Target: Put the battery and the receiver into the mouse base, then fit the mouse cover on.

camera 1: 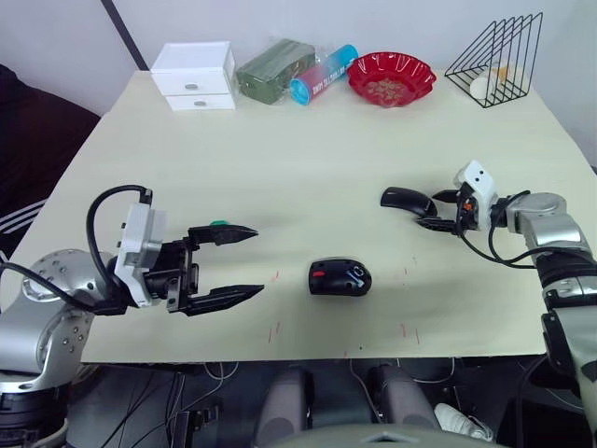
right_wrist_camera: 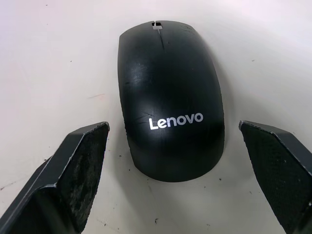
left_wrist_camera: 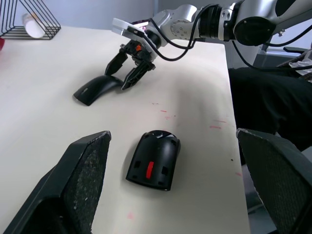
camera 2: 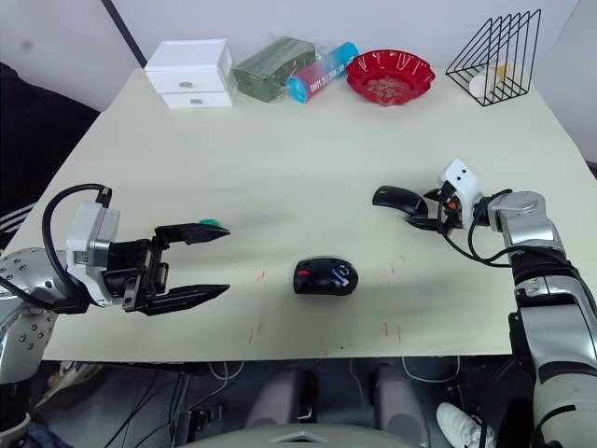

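mouse base [camera 1: 340, 277] mid-table, between end effectors | mouse cover [right_wrist_camera: 170, 97] just ahead of released right end effector [camera 1: 438, 210] | left end effector [camera 1: 238, 264] released

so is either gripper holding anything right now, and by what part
Nothing is held. Both are open: the left gripper is empty, and the right gripper sits at the mouse cover, fingers apart.

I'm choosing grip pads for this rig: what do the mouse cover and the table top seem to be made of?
The mouse cover looks like smooth, semi-matte black plastic: fine scuffs, soft sheen, printed white logo. The table top appears to be a matte pale cream laminate or painted board, with small red marks; which of the two is unclear.
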Motion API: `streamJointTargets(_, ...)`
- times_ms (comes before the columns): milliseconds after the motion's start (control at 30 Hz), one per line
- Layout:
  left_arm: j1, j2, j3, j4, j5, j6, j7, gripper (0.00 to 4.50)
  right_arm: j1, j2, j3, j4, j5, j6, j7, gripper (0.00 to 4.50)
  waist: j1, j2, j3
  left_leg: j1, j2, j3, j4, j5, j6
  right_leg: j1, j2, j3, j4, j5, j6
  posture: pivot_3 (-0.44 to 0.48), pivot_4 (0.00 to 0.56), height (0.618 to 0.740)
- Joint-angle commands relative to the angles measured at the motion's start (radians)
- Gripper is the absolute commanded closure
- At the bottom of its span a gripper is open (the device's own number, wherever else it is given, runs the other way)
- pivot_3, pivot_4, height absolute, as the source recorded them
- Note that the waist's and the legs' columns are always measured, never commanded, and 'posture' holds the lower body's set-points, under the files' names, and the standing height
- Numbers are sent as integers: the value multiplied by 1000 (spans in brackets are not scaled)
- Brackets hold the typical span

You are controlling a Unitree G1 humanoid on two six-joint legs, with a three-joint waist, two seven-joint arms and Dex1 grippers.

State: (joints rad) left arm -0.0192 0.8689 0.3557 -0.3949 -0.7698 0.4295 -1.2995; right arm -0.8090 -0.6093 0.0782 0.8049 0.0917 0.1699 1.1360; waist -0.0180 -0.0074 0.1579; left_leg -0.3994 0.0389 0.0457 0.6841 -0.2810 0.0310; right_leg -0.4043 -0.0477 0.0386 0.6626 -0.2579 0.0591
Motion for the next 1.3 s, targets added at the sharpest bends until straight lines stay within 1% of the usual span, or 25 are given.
streamJointTargets(33,5,1,39,2,-10,-15,16,105,-25,0,-14,-9,3,-2,3,0,0,0,0,0,0,0,0,0,0,0,0,0,0,0,0,0,150,740)
streamJointTargets(467,59,-7,56,-20,-20,-28,20,105,-42,6,-13,9,-2,-2,8,0,0,0,0,0,0,0,0,0,0,0,0,0,0,0,0,0,150,740)
streamJointTargets(533,60,-10,51,-18,-17,-32,18,0,-44,6,-14,12,-4,-5,9,556,-1,0,0,0,0,0,0,0,0,0,0,0,0,0,0,0,150,740)
streamJointTargets(567,59,-11,49,-16,-15,-35,17,0,-45,4,-14,12,-5,-8,10,749,-1,0,0,0,0,0,0,0,0,0,0,1,0,0,0,0,150,740)
streamJointTargets(600,57,-11,46,-13,-13,-37,17,0,-46,3,-14,13,-5,-8,13,1356,-1,0,0,0,0,0,0,0,0,0,0,1,0,0,0,0,150,740)
streamJointTargets(633,55,-11,44,-8,-11,-40,16,0,-47,1,-15,13,-5,-8,16,1736,-1,0,0,0,0,0,0,0,0,0,0,1,0,0,0,0,150,740)
streamJointTargets(867,43,-11,30,11,-3,-53,9,0,-54,-3,-22,14,-7,-17,13,1736,-1,0,0,0,0,0,0,0,0,0,0,1,0,0,0,0,150,740)
streamJointTargets(967,36,-10,20,19,1,-61,1,0,-48,-9,-28,-13,-1,-21,14,1736,-1,0,0,0,0,0,0,0,0,0,0,1,0,0,0,0,150,740)
streamJointTargets(1100,32,-4,13,29,8,-75,-19,0,6,-46,-37,-144,26,7,51,1736,2,0,1,0,0,1,-1,0,0,-1,0,1,0,0,0,0,150,740)
streamJointTargets(1300,6,19,-4,88,33,-108,-89,0,165,-117,-46,-526,99,165,83,1736,4,0,1,0,1,0,-2,0,0,-1,0,0,-1,0,0,0,150,740)
